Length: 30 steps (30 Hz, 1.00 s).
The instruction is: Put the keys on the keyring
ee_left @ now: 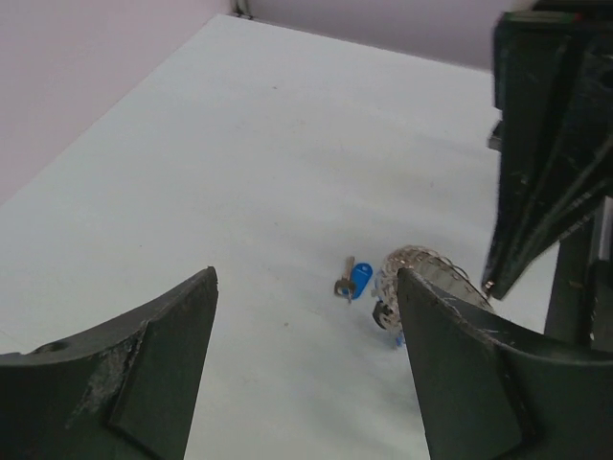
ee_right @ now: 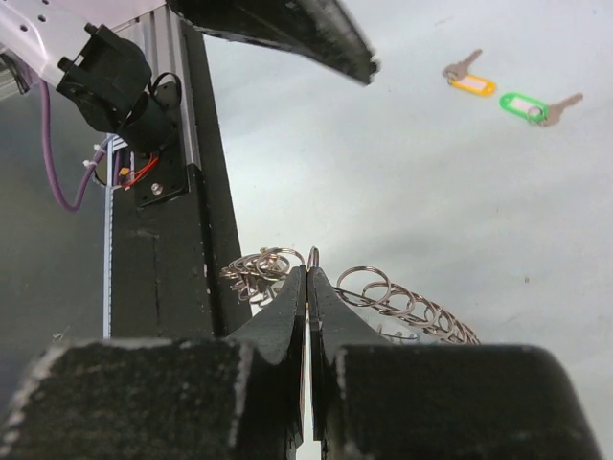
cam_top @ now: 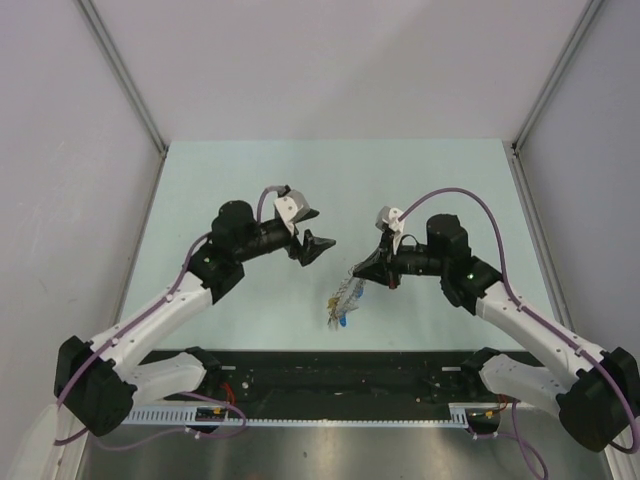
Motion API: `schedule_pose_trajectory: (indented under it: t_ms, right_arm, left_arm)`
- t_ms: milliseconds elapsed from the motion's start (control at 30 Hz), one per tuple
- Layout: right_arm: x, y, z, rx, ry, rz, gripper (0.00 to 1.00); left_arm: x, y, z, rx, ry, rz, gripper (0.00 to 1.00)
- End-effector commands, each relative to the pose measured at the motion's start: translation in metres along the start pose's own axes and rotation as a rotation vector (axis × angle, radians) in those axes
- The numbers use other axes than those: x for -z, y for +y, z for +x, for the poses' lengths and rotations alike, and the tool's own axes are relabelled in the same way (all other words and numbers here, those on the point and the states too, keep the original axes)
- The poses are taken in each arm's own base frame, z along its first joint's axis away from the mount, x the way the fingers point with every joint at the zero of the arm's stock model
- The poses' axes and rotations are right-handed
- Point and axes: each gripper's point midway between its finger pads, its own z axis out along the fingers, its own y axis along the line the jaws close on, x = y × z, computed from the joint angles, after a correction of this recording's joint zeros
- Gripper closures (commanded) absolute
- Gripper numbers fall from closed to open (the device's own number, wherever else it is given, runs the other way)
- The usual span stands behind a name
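Grip on the right end effector [ee_right: 307, 286] looks solid. Both fingers are pinched together on the wire of the keyring [ee_right: 407, 307], holding it edge-up near the middle of the bench [cam_top: 250, 180]. The ring hangs well above the surface, and loads of little split rings fan out either side of the pinch. Left end effector [ee_left: 306, 287] is wide open with nothing in it, hovering just left of the ring and angled down toward it.

Keys next. Blue key [ee_left: 352, 280] lies flat on the bench below the ring, not touching it as far as I can tell. Orange key [ee_right: 469, 82] and green key [ee_right: 529, 106] lie close together, well apart from the ring. I can only spot those two in the right wrist view, out past the left end effector. None of the three is on the ring.

So my read is that we're partway through: ring held up by one arm, some keys already on it. Next move probably wants the left arm to drop onto the blue one, since it's nearest, and pinch it so the hole end stays free. It's a tiny flat thing on a smooth bench, so I'd guess it could easily skid away instead of getting grabbed.
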Motion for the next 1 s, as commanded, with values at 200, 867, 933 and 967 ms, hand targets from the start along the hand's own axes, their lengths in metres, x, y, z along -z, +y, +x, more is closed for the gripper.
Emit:
schedule_pose_trajectory:
  t_ms: [200, 867, 933, 967]
  right_arm:
    - [-0.01, 0.018, -0.059, 0.233, -0.116, -0.142, 1.0]
    - [-0.033, 0.027, -0.071, 0.324, -0.126, -0.213, 1.0]
    - [-0.034, 0.026, -0.07, 0.321, -0.124, -0.21, 1.0]
    - [-0.034, 0.025, -0.071, 0.322, -0.126, -0.209, 1.0]
  left_arm:
    - [0.031, -0.057, 0.01, -0.229, 0.12, 0.4, 0.19]
    - [0.033, -0.078, 0.013, -0.112, 0.095, 0.506, 0.51]
    - [0.032, -0.077, 0.015, -0.106, 0.101, 0.506, 0.57]
    - [0.032, -0.078, 0.015, -0.1, 0.106, 0.507, 0.58]
